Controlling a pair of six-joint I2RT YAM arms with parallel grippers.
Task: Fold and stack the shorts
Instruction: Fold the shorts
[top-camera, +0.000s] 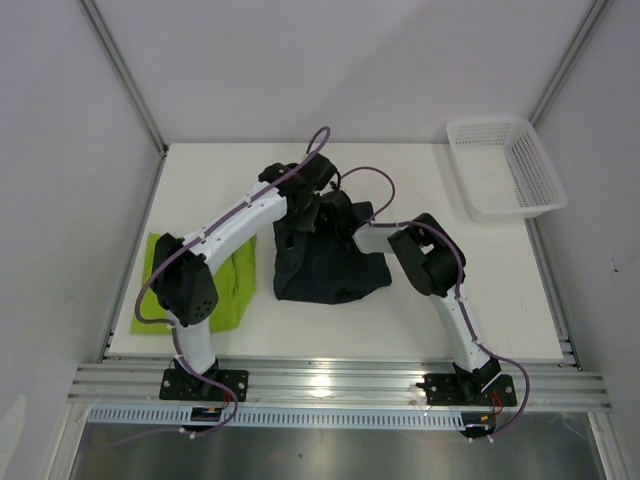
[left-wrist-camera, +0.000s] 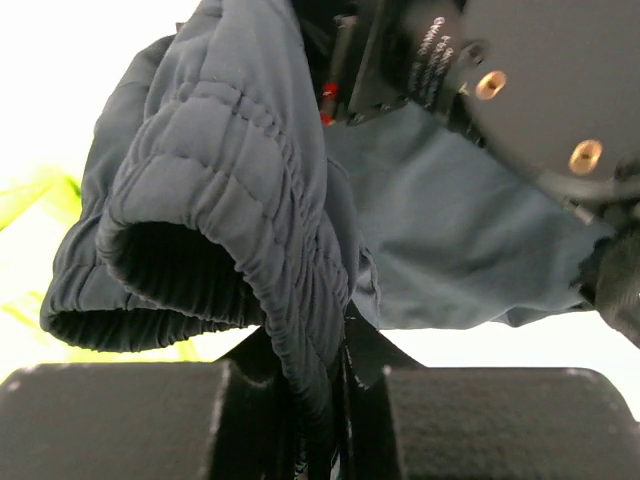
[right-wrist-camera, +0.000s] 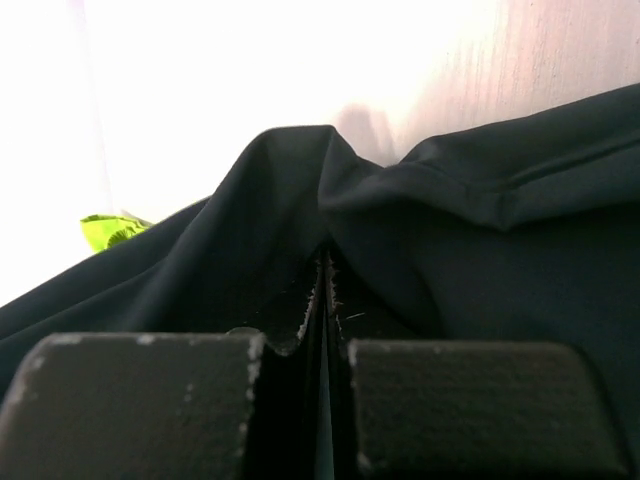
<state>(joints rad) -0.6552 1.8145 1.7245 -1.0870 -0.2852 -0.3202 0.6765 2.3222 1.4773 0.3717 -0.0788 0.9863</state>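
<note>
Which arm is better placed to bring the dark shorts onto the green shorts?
Probably the left: the left gripper pinches the dark navy shorts at the waistband, and the lime green shorts lie on its side, by its base.

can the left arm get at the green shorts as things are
Probably not yet: the left tool is shut on the navy shorts. The green shorts lie close to its base, so once it lets go, likely yes.
</note>
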